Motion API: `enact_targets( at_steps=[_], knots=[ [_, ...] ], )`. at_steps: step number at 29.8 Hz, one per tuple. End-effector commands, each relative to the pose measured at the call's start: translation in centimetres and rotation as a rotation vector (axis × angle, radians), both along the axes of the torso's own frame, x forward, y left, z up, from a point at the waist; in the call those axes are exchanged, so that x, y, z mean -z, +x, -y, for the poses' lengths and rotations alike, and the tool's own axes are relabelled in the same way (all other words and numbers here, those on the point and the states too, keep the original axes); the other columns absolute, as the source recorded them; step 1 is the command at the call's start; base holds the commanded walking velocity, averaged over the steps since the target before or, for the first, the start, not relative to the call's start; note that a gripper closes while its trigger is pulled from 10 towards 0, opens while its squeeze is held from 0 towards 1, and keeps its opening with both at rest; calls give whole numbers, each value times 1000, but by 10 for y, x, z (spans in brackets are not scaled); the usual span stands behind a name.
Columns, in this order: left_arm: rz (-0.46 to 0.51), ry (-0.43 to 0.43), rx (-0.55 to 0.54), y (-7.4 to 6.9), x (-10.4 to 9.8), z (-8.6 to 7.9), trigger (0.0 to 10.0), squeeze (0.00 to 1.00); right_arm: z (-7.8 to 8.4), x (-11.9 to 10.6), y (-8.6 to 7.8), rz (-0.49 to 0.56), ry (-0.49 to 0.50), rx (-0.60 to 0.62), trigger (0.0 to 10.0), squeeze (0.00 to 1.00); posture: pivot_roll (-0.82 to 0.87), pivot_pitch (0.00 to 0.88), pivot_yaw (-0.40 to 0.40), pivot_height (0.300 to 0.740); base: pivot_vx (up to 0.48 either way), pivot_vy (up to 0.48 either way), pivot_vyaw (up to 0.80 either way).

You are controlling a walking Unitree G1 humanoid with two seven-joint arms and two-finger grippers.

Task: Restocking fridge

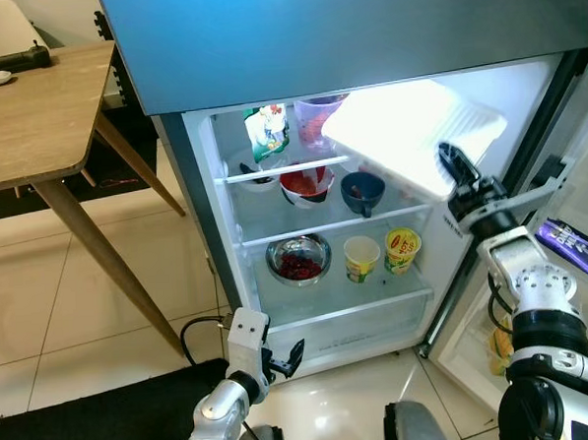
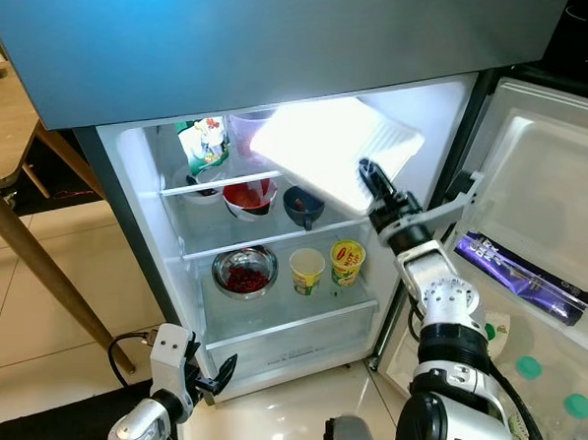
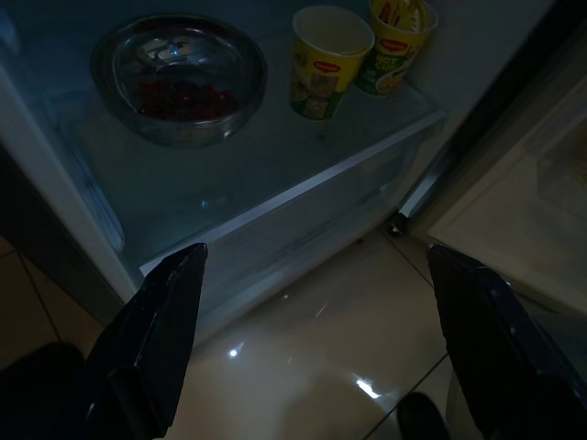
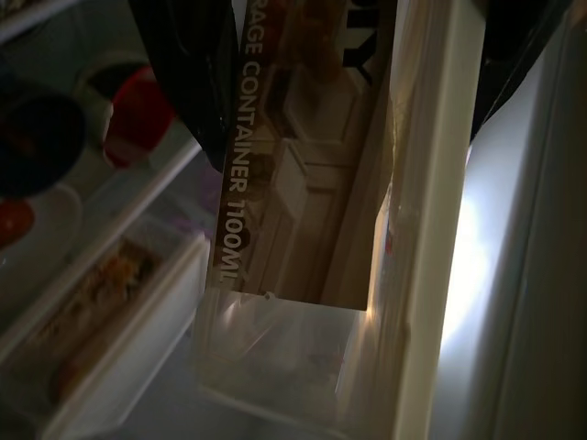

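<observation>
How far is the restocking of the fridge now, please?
Done: the fridge door is open and the shelves hold bowls and two noodle cups. In hand: the right tool holds a white storage container, tilted, at the top shelf. Left: setting it down and letting go. The left tool hangs open near the floor.

Container point(image 1: 408, 135) tilted at fridge point(image 1: 225, 224) top shelf, bowl point(image 1: 298, 258) left of two cups point(image 1: 383, 254) — table point(image 1: 32, 115) left.

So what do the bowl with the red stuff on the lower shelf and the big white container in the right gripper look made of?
The bowl looks like polished metal, probably stainless steel: silvery, with mirror-like reflections on its rim. The white container, held tilted by the right gripper, seems translucent plastic with a matte finish: light glows through its walls, and the right wrist view shows moulded ridges.
</observation>
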State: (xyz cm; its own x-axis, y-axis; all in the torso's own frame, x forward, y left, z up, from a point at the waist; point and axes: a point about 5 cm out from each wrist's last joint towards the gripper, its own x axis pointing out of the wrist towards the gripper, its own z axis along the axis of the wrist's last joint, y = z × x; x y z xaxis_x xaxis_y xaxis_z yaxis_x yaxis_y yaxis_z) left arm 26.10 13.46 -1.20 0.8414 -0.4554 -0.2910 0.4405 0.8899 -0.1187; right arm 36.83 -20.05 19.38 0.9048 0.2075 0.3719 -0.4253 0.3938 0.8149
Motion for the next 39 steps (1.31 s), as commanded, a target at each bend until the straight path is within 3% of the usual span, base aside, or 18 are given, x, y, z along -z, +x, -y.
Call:
enact_targets(
  at_steps=[1, 2, 7, 23, 27, 39],
  knots=[
    [8, -2, 18, -1, 0, 4, 10000, 0, 5, -11, 4, 18, 14, 44, 10000, 0, -95, 0, -26, 605, 0, 0, 0],
    [24, -9, 19, 2, -3, 5, 10000, 0, 8, -17, 11, -16, 11, 102, 10000, 0, -93, 0, -30, 605, 0, 0, 0],
    [41, -14, 26, 3, -6, 8, 10000, 0, 13, -21, 18, -53, 2, 157, 10000, 0, -90, 0, -33, 605, 0, 0, 0],
    [64, -23, 39, 4, -8, 11, 10000, 0, 28, -27, 23, -74, 32, 256, 10000, 0, -79, 0, -34, 605, 0, 0, 0],
    [67, -25, 37, 3, -8, 11, 10000, 0, 28, -27, 26, -105, -9, 282, 10000, 0, -76, 0, -31, 590, 0, 0, 0],
    [77, -25, 41, 4, -9, 10, 10000, 0, 28, -40, 31, -44, 56, 295, 10000, 0, -70, 1, -27, 556, 0, 0, 0]
  ],
)
